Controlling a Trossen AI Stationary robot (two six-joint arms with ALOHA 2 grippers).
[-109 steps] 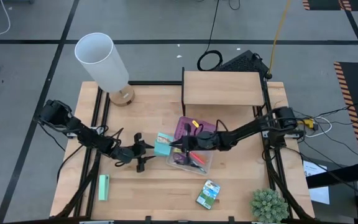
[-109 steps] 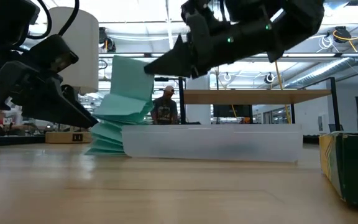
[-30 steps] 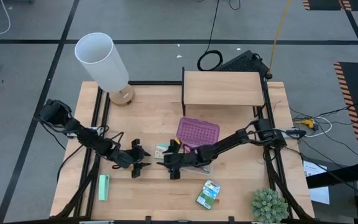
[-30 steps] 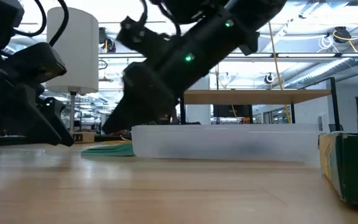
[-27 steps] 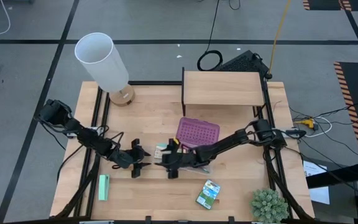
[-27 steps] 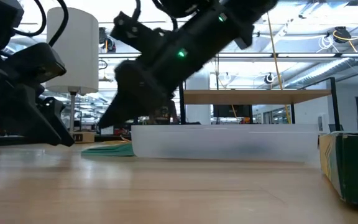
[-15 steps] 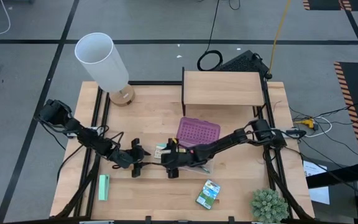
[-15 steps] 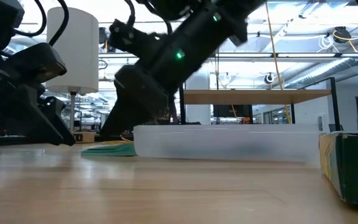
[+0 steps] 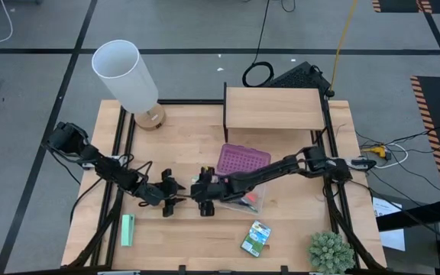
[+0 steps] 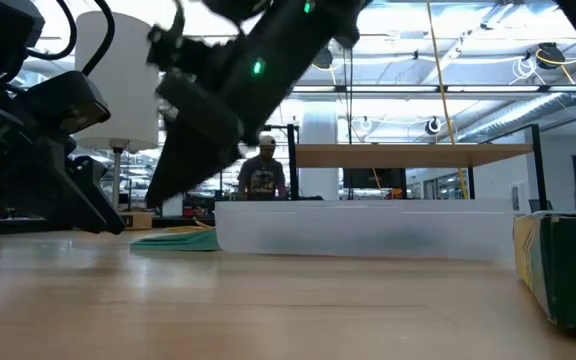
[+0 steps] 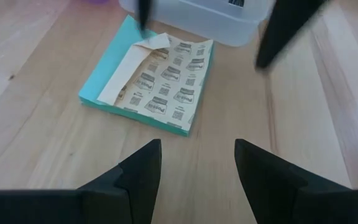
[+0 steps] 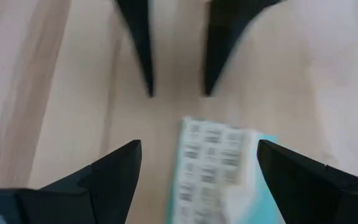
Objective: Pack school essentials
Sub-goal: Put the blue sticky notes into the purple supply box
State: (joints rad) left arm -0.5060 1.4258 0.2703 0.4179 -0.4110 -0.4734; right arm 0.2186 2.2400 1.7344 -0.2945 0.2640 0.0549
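Take the clear plastic case as your landmark: it sits on the wooden table, with its purple lid lying just beyond it toward the wooden shelf. Your right gripper reaches across the case and hangs just off its left end, fingers spread wide and holding nothing. Right below it lies the teal notepad, flat on the table, touching or nearly touching the case wall, its printed top sheet curled back at one corner. Your left gripper waits a little farther left of the case, facing the pad, fingers parted and empty. Inside the case you can make out some red and orange items, too small to name. The green-yellow crayon box lies near the case on the table's front side. The mint-green block sits well to the left, by the front edge.
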